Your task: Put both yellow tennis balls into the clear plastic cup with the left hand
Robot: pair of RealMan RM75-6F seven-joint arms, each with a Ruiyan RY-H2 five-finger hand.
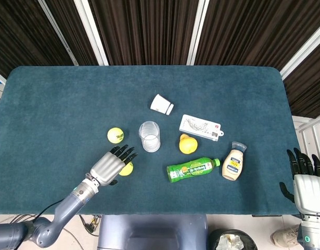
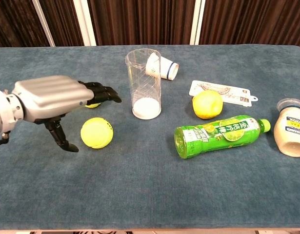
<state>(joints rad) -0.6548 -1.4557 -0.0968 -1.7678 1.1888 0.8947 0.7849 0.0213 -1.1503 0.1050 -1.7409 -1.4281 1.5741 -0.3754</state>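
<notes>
1. Head view: the left hand (image 1: 109,165) hovers lower left of centre, fingers spread and holding nothing, above the near ball (image 1: 126,169).
2. The far ball (image 1: 115,135) lies up-left of it, apart.
3. The cup (image 1: 149,136) stands upright at centre, right of both balls.
4. Chest view: the thumb (image 2: 58,134) points down, left of the near ball (image 2: 96,132).
5. The right hand (image 1: 307,182) sits at the lower right edge, fingers apart, holding nothing.
</notes>
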